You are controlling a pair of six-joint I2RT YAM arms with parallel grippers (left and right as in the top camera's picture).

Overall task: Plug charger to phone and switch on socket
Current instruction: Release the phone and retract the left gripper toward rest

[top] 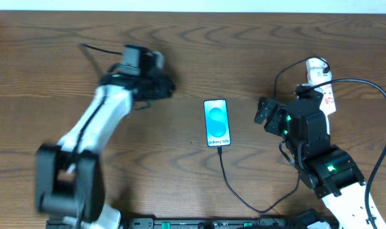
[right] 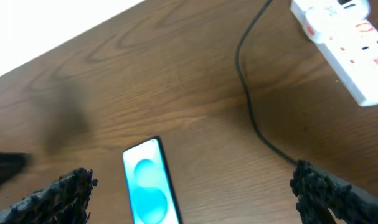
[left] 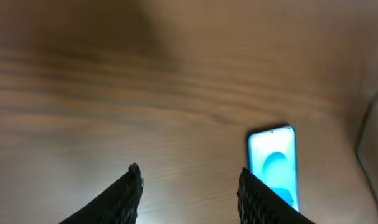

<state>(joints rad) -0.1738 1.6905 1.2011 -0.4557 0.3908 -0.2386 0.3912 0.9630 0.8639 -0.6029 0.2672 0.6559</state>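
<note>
Two empty grippers: left gripper [left: 189, 177] half-open at upper left overhead, clear of the centre-frame phone [top: 217, 123] with charger cable [top: 224, 173] apparently seated below; right gripper [right: 192, 177] spread wide near the upper-right power strip [right: 344, 43], likely for its switch.

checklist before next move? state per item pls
1. Cable in phone: it meets the phone's bottom edge and the screen is lit; looks ok, but the plug is too small to confirm.
2. Left gripper open and empty: ok.
3. Left arm away from phone: ok, it is off to the side in the overhead view.
4. Right gripper open and empty: ok.
5. Power strip in right wrist view: ok, at the upper right.
6. Strip switch on: cannot tell.
</note>
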